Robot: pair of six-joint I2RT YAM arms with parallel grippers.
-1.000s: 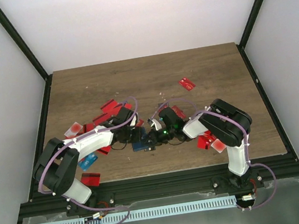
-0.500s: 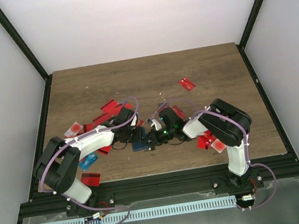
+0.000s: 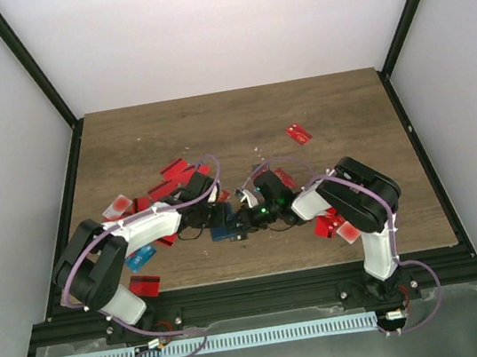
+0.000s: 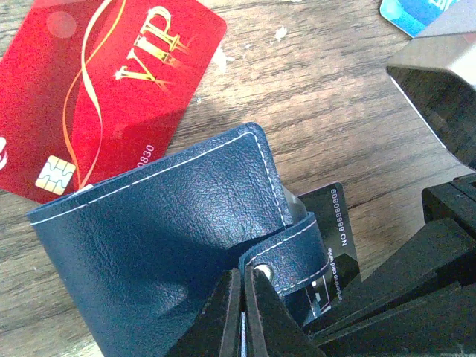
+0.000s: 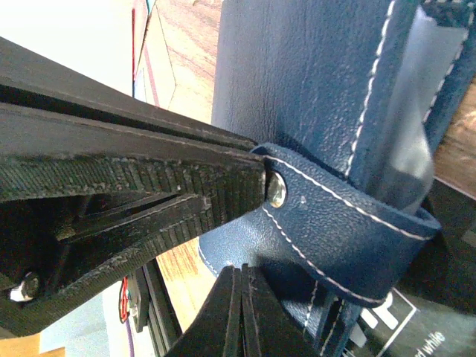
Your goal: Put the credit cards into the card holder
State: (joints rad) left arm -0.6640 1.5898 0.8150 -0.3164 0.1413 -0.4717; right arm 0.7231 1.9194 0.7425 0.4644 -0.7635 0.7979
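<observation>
Left arm (image 3: pixel 147 228): white shells between bulky black joints.
Right arm (image 3: pixel 365 195): same white and black build, with a green light (image 3: pixel 264 211) near the wrist.
Cables (image 3: pixel 76 267): thin lilac wire along each arm, held by white ties.
Bases (image 3: pixel 143 324): black bolted plates.
Left pincer (image 4: pixel 243 275): black fingers, ribbed pads, a silver screw (image 5: pixel 26 286).
Right pincer (image 5: pixel 239 271): black, narrowing fingers.

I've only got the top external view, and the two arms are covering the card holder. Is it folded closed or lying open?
Observer: Folded closed. In the left wrist view the card holder has its strap wrapped over the edge.
Operator: Where is the left tool?
Observer: The left tool is closed, with its tips right beside the snap on that strap.
Operator: And the right one?
Observer: The right tool is closed as well. In its own view the tips sit at the blue leather just below the strap.
</observation>
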